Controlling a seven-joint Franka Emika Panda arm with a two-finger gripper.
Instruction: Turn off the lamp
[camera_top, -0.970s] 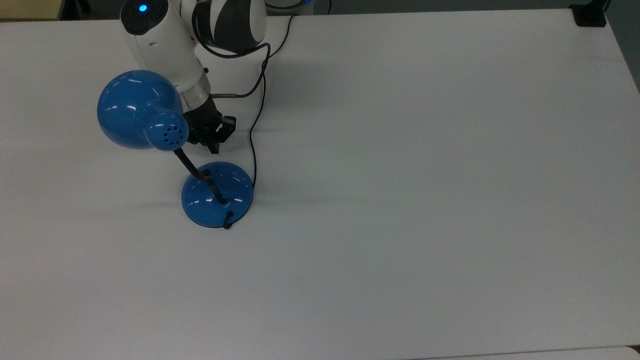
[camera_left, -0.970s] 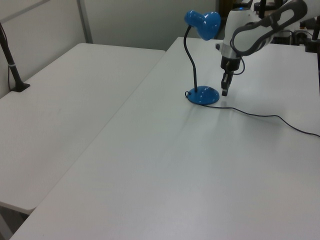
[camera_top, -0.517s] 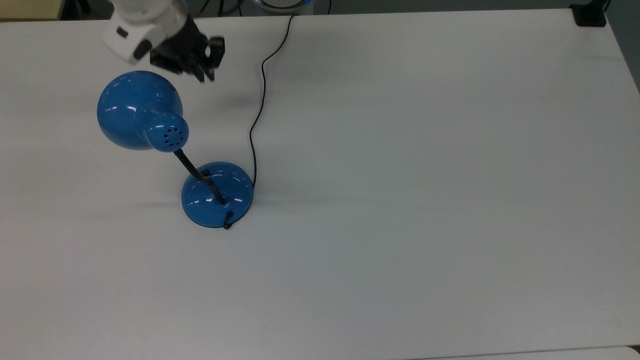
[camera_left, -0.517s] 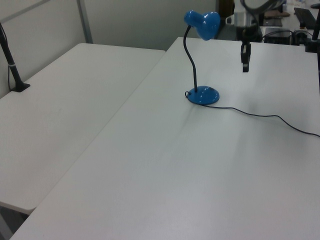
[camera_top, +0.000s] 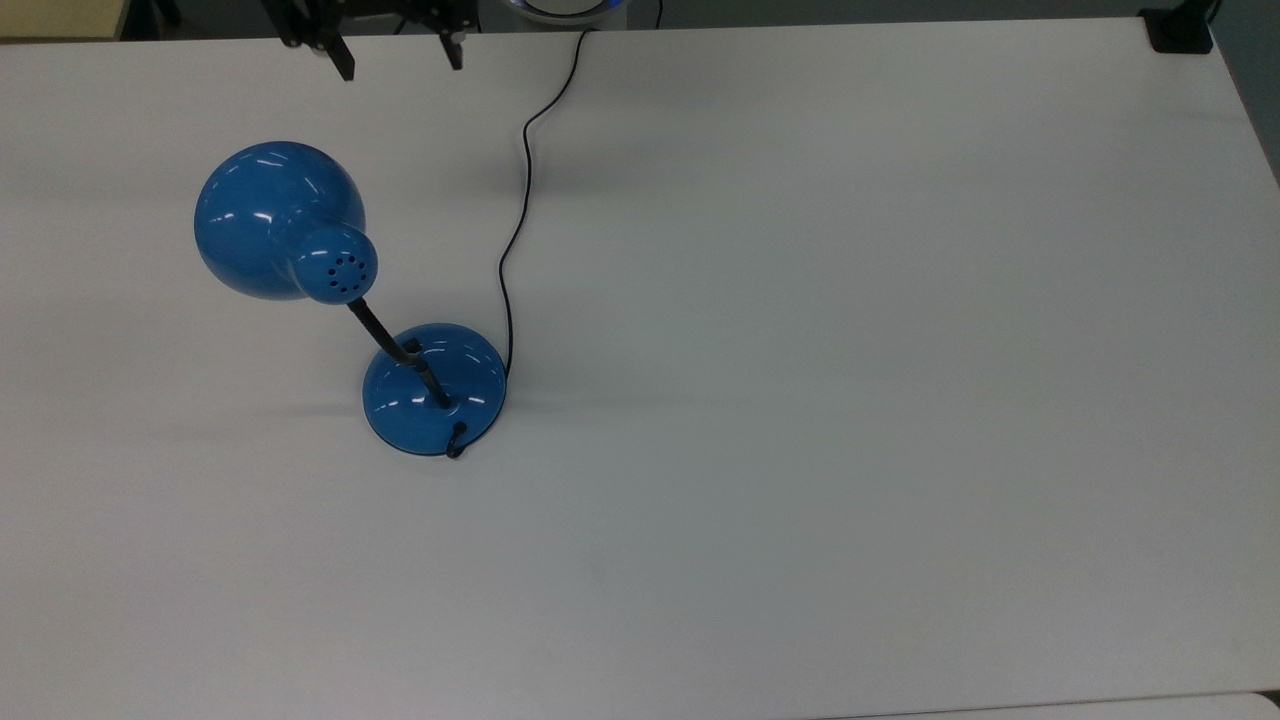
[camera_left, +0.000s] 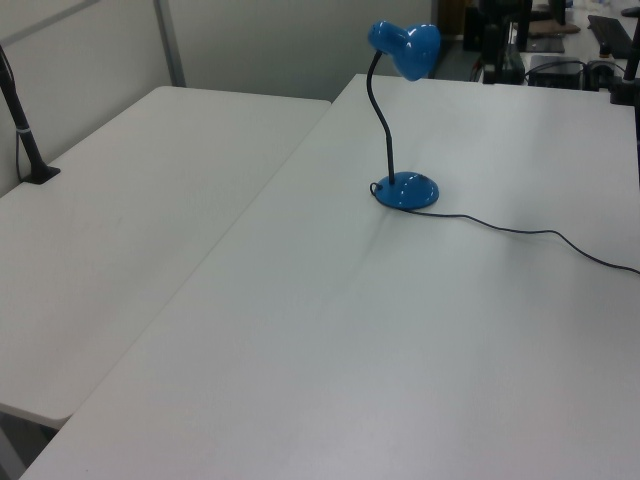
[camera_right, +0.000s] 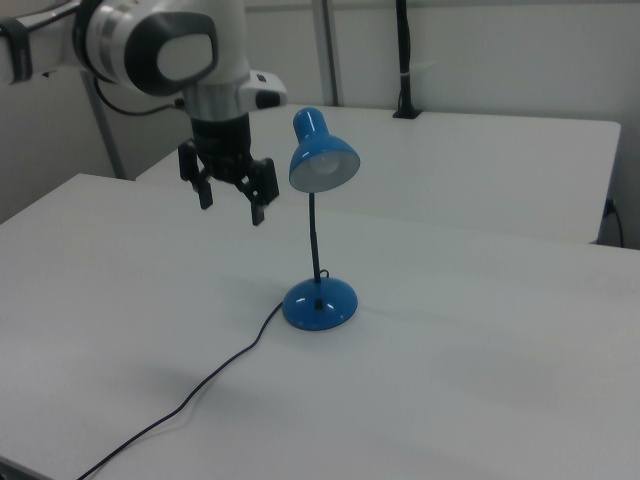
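Gripper (camera_right: 231, 203) raised well above the white table (camera_top: 850, 350), to the right view's left of the lamp (camera_right: 318, 240), at about nine o'clock from the shade; fingers (camera_right: 204, 190) spread wide apart, grasping nothing. In the top view, gripper (camera_top: 397, 58) at the upper edge, at roughly one o'clock from the shade, two dark fingertips pointing down the frame with a clear gap between them.

Lamp (camera_top: 340, 300) standing upright on the table in the top view's left half, apart from the gripper. Glossy blue dome shade with a ring of small vent holes on its cap, at about ten o'clock from the round blue base. Black neck rising from the base centre and curving to the shade. Seen again in the left view (camera_left: 400, 120), near the table's far end.

Thin black cord (camera_top: 515, 230) leaving the base rim, running toward twelve o'clock in the top view and off the far table edge.

No readable brand, label or writing on lamp or arm.
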